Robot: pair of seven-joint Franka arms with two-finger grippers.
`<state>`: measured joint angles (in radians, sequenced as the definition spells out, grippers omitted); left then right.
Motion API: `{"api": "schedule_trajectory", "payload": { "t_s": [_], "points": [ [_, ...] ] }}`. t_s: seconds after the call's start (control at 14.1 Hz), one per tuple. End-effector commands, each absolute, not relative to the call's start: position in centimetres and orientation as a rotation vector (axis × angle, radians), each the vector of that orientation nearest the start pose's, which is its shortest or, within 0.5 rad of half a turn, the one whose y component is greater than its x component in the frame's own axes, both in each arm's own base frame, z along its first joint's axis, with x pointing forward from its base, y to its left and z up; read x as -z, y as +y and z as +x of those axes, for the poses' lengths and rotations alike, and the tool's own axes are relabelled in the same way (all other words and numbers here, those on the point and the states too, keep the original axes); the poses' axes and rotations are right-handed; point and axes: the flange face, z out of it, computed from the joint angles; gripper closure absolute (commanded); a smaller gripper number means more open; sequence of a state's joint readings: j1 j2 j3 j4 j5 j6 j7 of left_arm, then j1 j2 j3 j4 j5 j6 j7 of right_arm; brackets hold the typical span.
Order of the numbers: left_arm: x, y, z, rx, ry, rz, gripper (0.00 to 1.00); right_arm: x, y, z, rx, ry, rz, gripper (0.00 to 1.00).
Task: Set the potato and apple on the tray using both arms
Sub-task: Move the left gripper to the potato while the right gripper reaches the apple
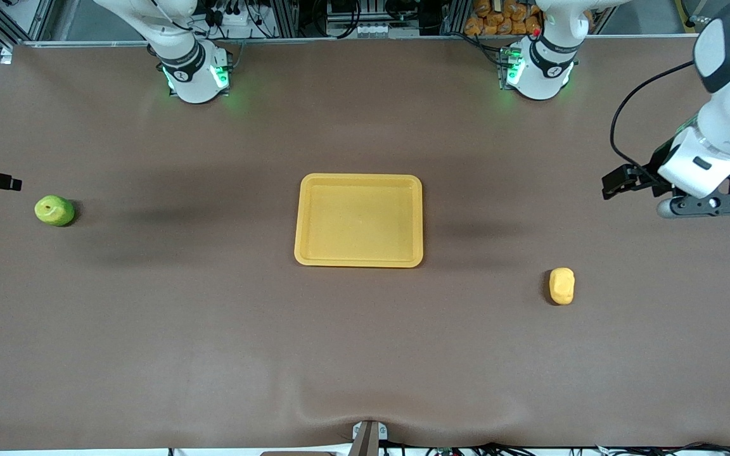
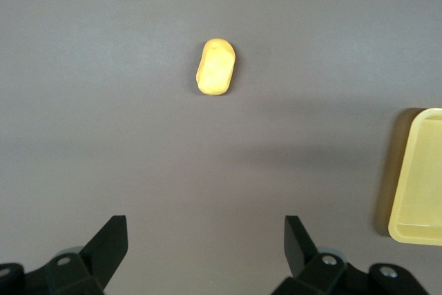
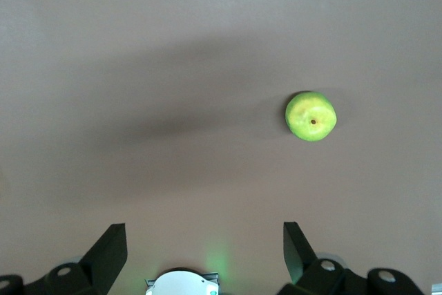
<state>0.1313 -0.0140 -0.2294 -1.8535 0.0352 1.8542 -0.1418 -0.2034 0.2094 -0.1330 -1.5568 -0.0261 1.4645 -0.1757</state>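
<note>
Both grippers hang in the air with nothing between their fingers. Left gripper (image 2: 206, 243) has its two black fingers spread wide apart, and it sits over bare table near the edge at the left arm's end, with the potato (image 2: 215, 67) lying on the brown surface ahead of it and untouched. Seen from the front, that potato (image 1: 562, 285) lies nearer the front edge than the tray (image 1: 359, 220), toward the left arm's end and well apart from the tray's rim. Right gripper (image 3: 205, 243) also has its fingers spread wide; in the front view only a dark piece of it shows at the table edge at the right arm's end. Close by that edge rests the apple (image 1: 55, 210), stem dimple up, well apart from the tray. From the right wrist the apple (image 3: 311, 116) sits alone on the table (image 1: 213, 316). Centred on the table, the tray holds nothing
</note>
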Motion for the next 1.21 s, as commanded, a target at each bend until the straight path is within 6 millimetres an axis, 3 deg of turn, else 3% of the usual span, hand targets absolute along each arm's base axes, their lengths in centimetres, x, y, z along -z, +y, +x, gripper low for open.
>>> {"api": "schedule_trajectory", "payload": {
  "t_s": [0.0, 0.36, 0.64, 1.14],
  "points": [
    [-50.5, -5.1, 55.6, 0.056, -0.014, -3.087, 0.0, -48.6, -21.5, 55.8, -0.528, 0.286, -3.059, 0.0],
    [-47.0, -5.0, 57.3, 0.05, 0.029, -3.056, 0.0, -45.6, -23.2, 56.6, -0.596, 0.283, -3.138, 0.0],
    [-43.7, -5.0, 59.1, 0.078, 0.057, -3.053, 0.0, -42.6, -25.9, 56.4, -0.606, 0.281, -3.127, 0.0],
    [-39.8, -4.9, 61.0, 0.107, 0.078, -3.064, 0.0, -37.0, -28.4, 55.1, -0.577, 0.258, -3.162, 0.0]
  ]
}}
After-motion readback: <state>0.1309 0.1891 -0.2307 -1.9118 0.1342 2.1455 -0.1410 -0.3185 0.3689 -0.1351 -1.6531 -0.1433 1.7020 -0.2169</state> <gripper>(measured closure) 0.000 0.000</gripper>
